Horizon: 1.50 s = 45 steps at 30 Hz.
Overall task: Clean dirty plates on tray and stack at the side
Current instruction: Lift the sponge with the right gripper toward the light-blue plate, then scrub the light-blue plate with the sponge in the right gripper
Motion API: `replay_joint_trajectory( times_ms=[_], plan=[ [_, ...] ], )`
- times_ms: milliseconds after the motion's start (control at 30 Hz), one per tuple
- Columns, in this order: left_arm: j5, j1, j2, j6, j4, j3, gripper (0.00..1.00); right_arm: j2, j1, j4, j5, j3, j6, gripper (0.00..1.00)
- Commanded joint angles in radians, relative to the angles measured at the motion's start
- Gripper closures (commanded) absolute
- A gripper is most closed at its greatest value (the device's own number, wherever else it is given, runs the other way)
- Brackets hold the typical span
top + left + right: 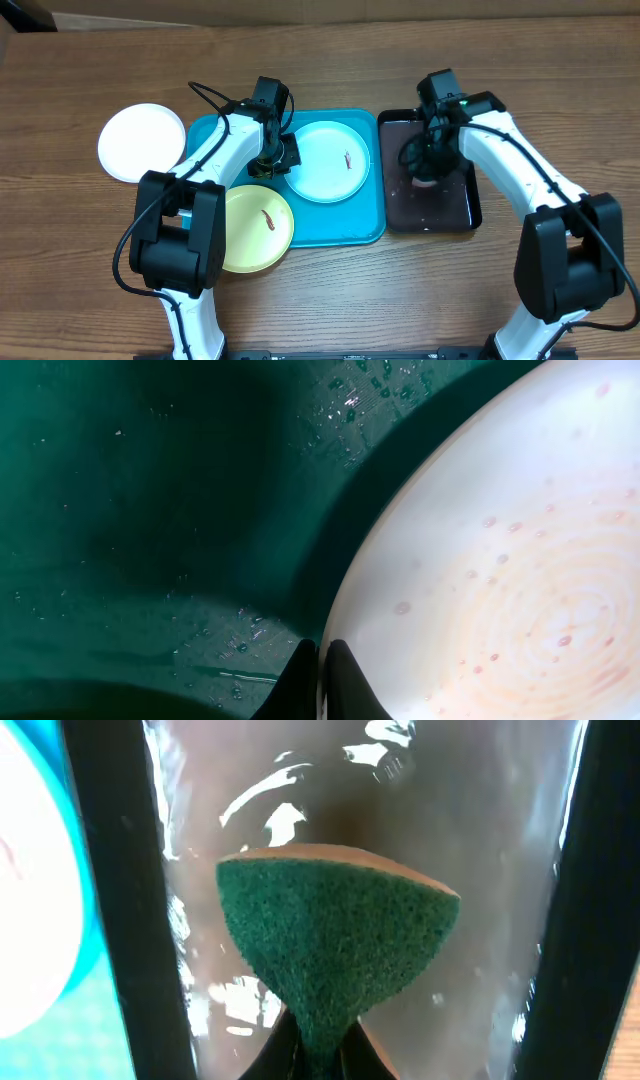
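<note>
Sponge (335, 940) pinched in the right gripper (320, 1055), left gripper (320, 670) nipping the rim of the cyan plate (325, 170). Hold it steady, scrub the smear (347, 160).

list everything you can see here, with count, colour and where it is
light cyan plate: one, brown smear, lying in the tray
yellow-green plate: one, brown smear, at the tray's near-left corner, reaching past its rim
white plate: one, no smear visible, on the table left of the tray
tray: one, turquoise-blue, table centre
black tray: one, glossy black, right beside the turquoise one
sponge: one, green with tan backing, over the black tray
table: one, brown wood
left gripper: one, closed on the light cyan plate's rim
right gripper: one, closed on the sponge
</note>
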Motion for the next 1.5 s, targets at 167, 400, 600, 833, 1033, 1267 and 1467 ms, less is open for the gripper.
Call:
replay_joint_trajectory(
  times_ms=[167,400,600,833,1033,1267,1467],
  plan=[
    [-0.055,0.013,-0.006,-0.056,-0.016,-0.006,0.96,-0.014,0.025,0.072,0.056,-0.056,0.006,0.96],
    [-0.055,0.013,-0.006,-0.056,-0.016,-0.006,0.95,-0.016,0.036,-0.122,0.051,0.186,0.004,0.96],
    [-0.055,0.013,-0.006,-0.056,-0.015,-0.006,0.96,-0.016,0.114,-0.135,0.019,0.310,0.004,0.96],
    [-0.055,0.013,-0.006,-0.056,-0.016,-0.006,0.96,0.007,0.239,-0.027,0.014,0.306,0.014,0.96],
    [-0.055,0.013,-0.006,-0.056,-0.017,-0.006,0.96,0.079,0.345,0.021,0.230,0.306,0.065,0.96],
    [-0.055,0.013,-0.006,-0.056,-0.023,-0.006,0.96,0.191,0.412,0.038,0.435,0.306,0.114,0.96],
    [-0.055,0.013,-0.006,-0.056,-0.024,-0.006,0.96,0.264,0.412,0.054,0.429,0.306,0.114,0.96]
  ],
)
